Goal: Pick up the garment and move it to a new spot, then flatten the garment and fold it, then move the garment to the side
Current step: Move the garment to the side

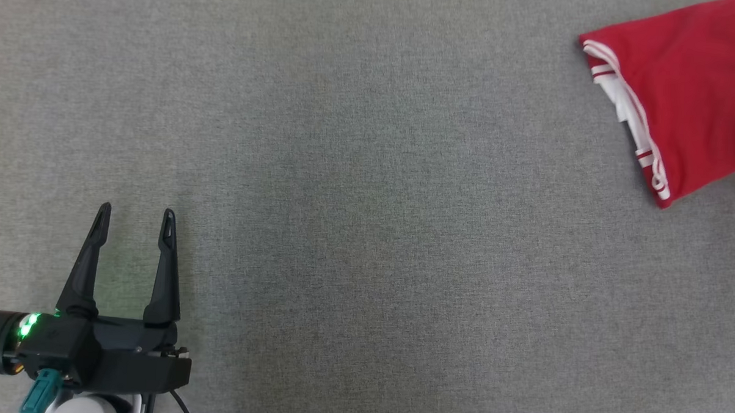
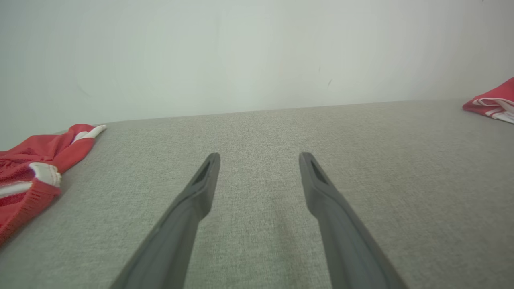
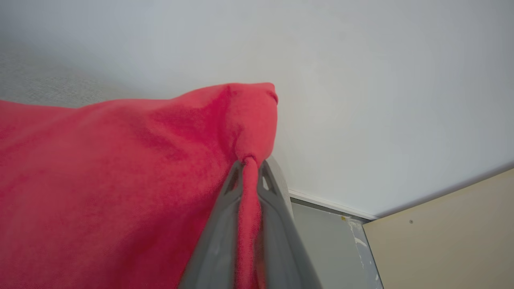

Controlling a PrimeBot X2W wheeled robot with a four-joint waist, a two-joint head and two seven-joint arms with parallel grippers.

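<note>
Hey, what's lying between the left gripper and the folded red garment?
Nothing. In the head view, the grey surface between the open left gripper and the garment is bare.

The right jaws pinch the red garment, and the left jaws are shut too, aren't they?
No: the left gripper has its jaws wide apart over the grey surface, as the head view shows. The right gripper does pinch the red garment.
</note>
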